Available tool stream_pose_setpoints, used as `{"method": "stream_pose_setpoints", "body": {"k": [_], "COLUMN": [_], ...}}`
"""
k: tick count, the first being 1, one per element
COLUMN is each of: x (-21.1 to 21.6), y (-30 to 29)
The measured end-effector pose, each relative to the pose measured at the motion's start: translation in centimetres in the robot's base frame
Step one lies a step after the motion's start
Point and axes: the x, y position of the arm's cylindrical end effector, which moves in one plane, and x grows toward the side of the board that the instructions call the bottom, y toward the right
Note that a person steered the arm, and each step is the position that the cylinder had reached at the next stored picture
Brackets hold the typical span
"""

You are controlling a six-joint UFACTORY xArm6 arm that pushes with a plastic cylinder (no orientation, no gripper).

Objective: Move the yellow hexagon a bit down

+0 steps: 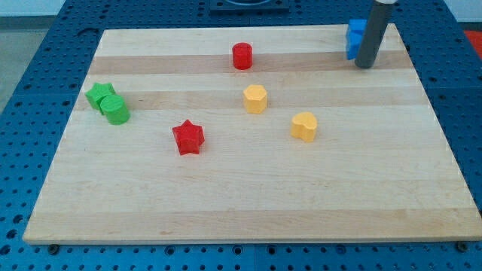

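Observation:
The yellow hexagon [255,98] sits a little above the board's middle. A yellow heart-shaped block [304,126] lies to its lower right. My tip [364,65] rests on the board near the top right corner, far to the right of and above the hexagon, right beside two blue blocks [355,38] that the rod partly hides.
A red cylinder [242,56] stands above the hexagon. A red star [187,137] lies to its lower left. A green star [99,95] and a green cylinder [115,110] touch at the left edge. The wooden board [241,203] lies on a blue perforated table.

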Motion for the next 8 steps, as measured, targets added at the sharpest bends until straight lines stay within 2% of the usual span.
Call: {"method": "stream_pose_setpoints", "body": {"k": [5, 8], "x": [0.0, 0.4], "y": [-5.9, -7.0]}}
